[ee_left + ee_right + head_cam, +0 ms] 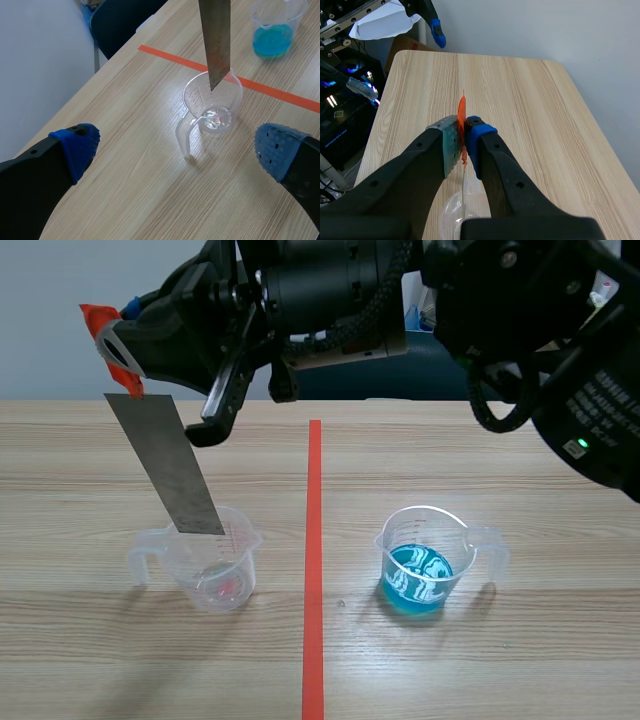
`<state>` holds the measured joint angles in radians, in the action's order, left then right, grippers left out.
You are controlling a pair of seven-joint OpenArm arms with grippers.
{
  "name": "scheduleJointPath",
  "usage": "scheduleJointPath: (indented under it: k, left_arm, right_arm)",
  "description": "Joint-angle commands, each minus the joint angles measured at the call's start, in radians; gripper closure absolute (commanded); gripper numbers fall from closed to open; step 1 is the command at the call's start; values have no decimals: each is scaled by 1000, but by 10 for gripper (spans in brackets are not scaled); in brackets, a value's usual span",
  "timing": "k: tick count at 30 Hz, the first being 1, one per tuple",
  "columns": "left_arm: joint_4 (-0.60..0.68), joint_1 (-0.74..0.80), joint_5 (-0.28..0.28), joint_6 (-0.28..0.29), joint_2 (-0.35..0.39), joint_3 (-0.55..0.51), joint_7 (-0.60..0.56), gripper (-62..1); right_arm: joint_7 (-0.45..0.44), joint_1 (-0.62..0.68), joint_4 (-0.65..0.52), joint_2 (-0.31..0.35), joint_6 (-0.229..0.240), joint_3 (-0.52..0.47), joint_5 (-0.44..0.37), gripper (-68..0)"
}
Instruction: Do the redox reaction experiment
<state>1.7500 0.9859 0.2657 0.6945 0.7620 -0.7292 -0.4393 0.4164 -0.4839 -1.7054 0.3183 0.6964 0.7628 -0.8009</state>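
One metal strip [165,465] is what I am working with. It hangs tilted, and its lower end dips into the mouth of the empty clear beaker [205,565], close to the rim. I cannot tell whether it touches the plastic. The right gripper [462,140] is clamped on the strip's upper end, at the orange-red tag [100,318], with that arm reaching across from the far side. The left gripper [176,147] hovers near the empty beaker, its fingers wide apart and holding nothing.

The second beaker [425,565], holding blue liquid, stands well apart across the red tape line [314,540] on the wooden table [560,660].

As I read it, the strip belongs in the empty beaker. I would:
- keep its lower end clear of the rim, so the light beaker does not tip;
- keep it over the empty beaker without swinging it;
- bring it closer to upright, centre it over the empty beaker's mouth and lower it slowly;
- watch the spout side, where the tilt could catch the wall.
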Motion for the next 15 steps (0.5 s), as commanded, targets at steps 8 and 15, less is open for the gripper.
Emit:
scheduleJointPath:
  k: [8,15]
  left_arm:
    - [8,-3,14,2,-2,-8,-13,-623]
    - [8,-3,14,2,-2,-8,-13,-623]
  right_arm:
    - [-60,-23,43,-17,1,6,14,-9]
    - [-82,-23,92,-43,5,7,43,-9]
